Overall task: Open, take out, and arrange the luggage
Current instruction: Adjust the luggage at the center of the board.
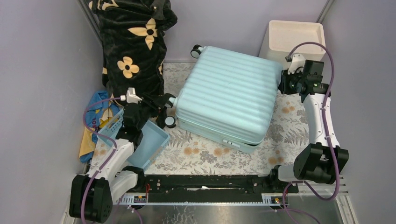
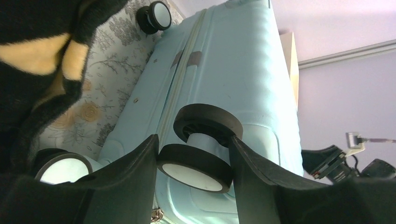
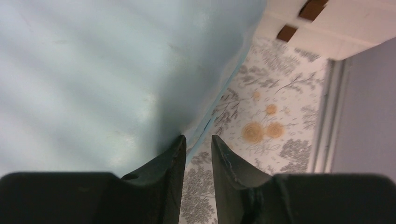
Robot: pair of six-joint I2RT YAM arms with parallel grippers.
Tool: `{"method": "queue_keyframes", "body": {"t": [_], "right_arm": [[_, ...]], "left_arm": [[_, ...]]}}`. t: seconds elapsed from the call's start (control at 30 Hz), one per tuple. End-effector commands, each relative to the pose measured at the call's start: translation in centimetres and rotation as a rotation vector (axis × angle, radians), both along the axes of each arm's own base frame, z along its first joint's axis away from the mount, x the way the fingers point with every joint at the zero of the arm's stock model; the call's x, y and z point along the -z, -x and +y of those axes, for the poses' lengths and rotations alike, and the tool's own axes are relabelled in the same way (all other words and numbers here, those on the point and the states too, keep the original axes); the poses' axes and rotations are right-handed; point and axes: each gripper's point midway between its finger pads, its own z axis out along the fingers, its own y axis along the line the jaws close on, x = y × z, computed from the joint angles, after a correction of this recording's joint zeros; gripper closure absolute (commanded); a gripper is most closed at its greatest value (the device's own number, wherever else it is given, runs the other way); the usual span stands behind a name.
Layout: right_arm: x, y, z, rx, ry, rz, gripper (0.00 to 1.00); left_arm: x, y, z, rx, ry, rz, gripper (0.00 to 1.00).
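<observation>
floral tablecloth (image 1: 201, 156), luggage (image 1: 229, 93) lying closed mid-frame. left gripper (image 2: 193, 140) clamped on a wheel (image 2: 196, 170), lower centre. right gripper (image 3: 198, 138) at the luggage's right edge, nearly closed, can't tell if gripping.

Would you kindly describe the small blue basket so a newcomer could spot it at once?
Find the large pale aqua suitcase lying flat on the floral tablecloth. At its near-left corner, under the left arm, sits the basket. Unlike the ribbed, closed suitcase, it is an open tray of deeper blue with slatted sides.
</observation>
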Motion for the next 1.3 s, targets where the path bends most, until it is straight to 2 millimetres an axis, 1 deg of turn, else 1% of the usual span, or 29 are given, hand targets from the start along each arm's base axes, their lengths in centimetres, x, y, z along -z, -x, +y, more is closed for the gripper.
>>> {"method": "queue_keyframes", "body": {"t": [0.0,0.1,0.17,0.2,0.27,0.33,0.37,0.4,0.5,0.53,0.6,0.67,0.8,0.97,1.07,1.13,1.2,1.27], "right_arm": [[-9.2,-1.9,1.2,-0.07,0.028,-0.275,0.65],[-11.4,-0.5,-1.9,0.007,0.189,-0.311,0.58],[-13.0,0.8,-2.6,0.009,0.252,-0.337,0.51],[-13.5,1.5,-2.3,-0.018,0.269,-0.345,0.47],[-14.0,2.9,-0.7,-0.112,0.257,-0.346,0.41],[-13.3,4.6,1.7,-0.245,0.196,-0.306,0.32],[-12.8,5.5,3.1,-0.315,0.155,-0.286,0.25],[-12.6,6.4,4.9,-0.407,0.09,-0.28,0.2],[-12.1,8.6,8.4,-0.57,-0.056,-0.267,0.08],[-12.1,9.1,9.4,-0.615,-0.094,-0.269,0.01],[-12.2,10.3,11.3,-0.709,-0.149,-0.277,0.0],[-11.9,10.9,12.9,-0.78,-0.168,-0.266,0.0],[-10.7,12.2,16.8,-0.935,-0.161,-0.218,0.0],[-10.3,13.6,20.3,-1.086,-0.176,-0.196,0.0],[-9.7,14.6,22.3,-1.173,-0.166,-0.176,0.0],[-8.9,15.2,23.4,-1.227,-0.135,-0.158,0.0],[-8.3,15.6,24.4,-1.277,-0.087,-0.155,0.0],[-8.0,16.0,25.3,-1.32,-0.041,-0.158,0.0]], "left_arm": [[-2.1,4.0,-7.1,0.334,0.011,-0.065,0.83],[-2.1,4.4,-7.6,0.331,0.004,-0.065,0.83],[-2.2,4.8,-8.0,0.333,0.009,-0.064,0.82],[-2.3,5.1,-8.3,0.337,0.011,-0.064,0.83],[-2.4,5.6,-8.9,0.345,0.012,-0.064,0.83],[-2.5,6.3,-9.6,0.359,0.015,-0.064,0.82],[-2.6,6.6,-9.9,0.364,0.017,-0.062,0.83],[-2.6,7.0,-10.2,0.372,0.017,-0.062,0.82],[-2.4,8.4,-11.0,0.398,0.015,-0.049,0.82],[-2.3,8.8,-11.3,0.412,0.015,-0.047,0.82],[-1.9,9.7,-11.9,0.442,0.01,-0.033,0.82],[-1.6,10.5,-12.6,0.476,0.006,-0.022,0.82],[-1.1,11.8,-14.1,0.552,-0.011,-0.004,0.82],[-0.6,13.3,-16.5,0.645,-0.036,0.019,0.81],[0.0,13.7,-17.5,0.678,-0.058,0.031,0.77],[0.1,13.4,-17.5,0.675,-0.081,0.028,0.72],[0.1,12.8,-16.8,0.641,-0.15,0.017,0.56],[-0.1,12.3,-15.6,0.605,-0.251,-0.011,0.41]]}}
